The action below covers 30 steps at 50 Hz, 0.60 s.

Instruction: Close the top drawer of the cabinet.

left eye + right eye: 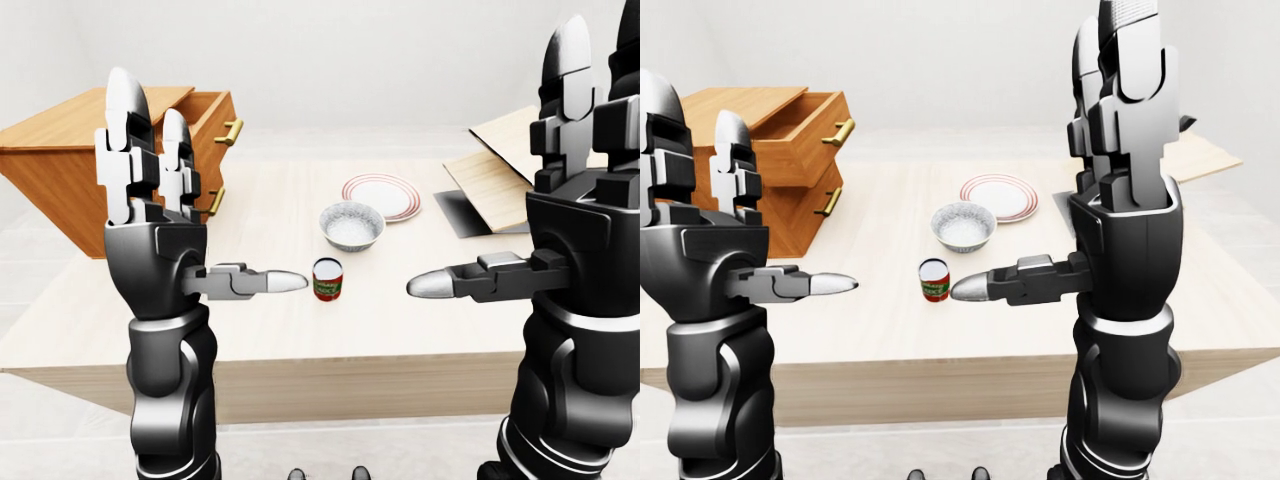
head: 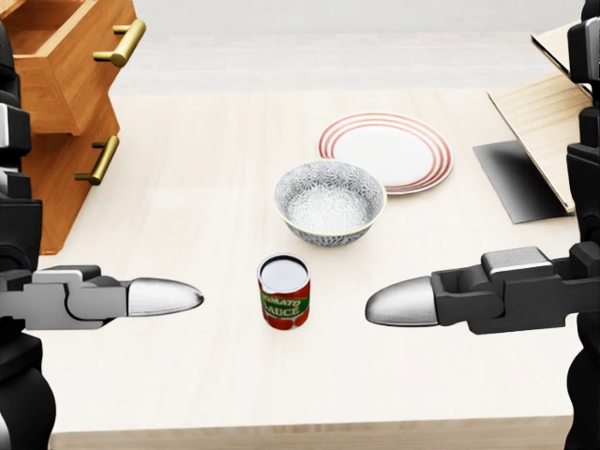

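Observation:
The wooden cabinet (image 1: 760,170) stands at the table's left end. Its top drawer (image 1: 805,125) is pulled out, its brass handle (image 2: 120,44) jutting well beyond the lower drawer's handle (image 2: 98,159). My left hand (image 1: 175,225) is raised open, fingers upright and thumb (image 2: 159,296) pointing right; it is at the view's left, partly in front of the cabinet. My right hand (image 1: 1110,210) mirrors it, open, with its thumb (image 2: 403,302) pointing left. Neither hand holds anything.
A tomato sauce can (image 2: 284,292) stands between my thumbs. Above it are a patterned bowl (image 2: 329,201) and a red-rimmed plate (image 2: 386,151). Light wooden boards (image 2: 548,117) over a dark panel (image 2: 514,183) lie at the right. The table's near edge (image 2: 309,433) runs along the bottom.

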Tool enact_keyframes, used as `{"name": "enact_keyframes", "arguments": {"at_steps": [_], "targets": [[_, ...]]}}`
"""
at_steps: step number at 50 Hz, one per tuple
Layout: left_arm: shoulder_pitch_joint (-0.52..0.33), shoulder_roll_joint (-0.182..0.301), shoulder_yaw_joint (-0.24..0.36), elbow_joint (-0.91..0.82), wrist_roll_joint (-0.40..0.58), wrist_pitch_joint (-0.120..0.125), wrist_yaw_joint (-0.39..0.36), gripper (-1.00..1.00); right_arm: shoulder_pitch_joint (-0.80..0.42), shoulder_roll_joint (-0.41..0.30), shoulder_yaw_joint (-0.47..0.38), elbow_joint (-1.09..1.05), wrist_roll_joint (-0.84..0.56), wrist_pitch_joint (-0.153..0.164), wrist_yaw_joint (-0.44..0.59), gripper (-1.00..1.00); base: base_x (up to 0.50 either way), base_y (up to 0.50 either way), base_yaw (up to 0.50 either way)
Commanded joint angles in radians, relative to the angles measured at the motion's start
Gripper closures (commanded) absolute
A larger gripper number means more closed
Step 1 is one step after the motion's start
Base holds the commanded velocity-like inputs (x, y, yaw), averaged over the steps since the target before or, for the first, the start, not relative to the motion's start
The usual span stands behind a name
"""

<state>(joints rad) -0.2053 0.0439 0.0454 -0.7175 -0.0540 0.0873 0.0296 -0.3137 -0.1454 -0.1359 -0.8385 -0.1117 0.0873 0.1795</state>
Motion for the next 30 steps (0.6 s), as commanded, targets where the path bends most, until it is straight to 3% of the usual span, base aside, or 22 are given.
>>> {"name": "enact_keyframes", "arguments": {"at_steps": [1, 30], "targets": [[0.012, -0.002, 0.002, -0.006, 0.005, 0.000, -0.009, -1.00, -0.010, -0.006, -0.001, -0.004, 0.013, 0.000, 0.006, -1.00, 0.05, 0.50, 0.00], [0.017, -0.002, 0.020, 0.024, -0.011, 0.000, 0.003, -1.00, 0.020, 0.004, 0.014, 0.015, 0.004, 0.000, 0.006, -1.00, 0.05, 0.50, 0.00]]}}
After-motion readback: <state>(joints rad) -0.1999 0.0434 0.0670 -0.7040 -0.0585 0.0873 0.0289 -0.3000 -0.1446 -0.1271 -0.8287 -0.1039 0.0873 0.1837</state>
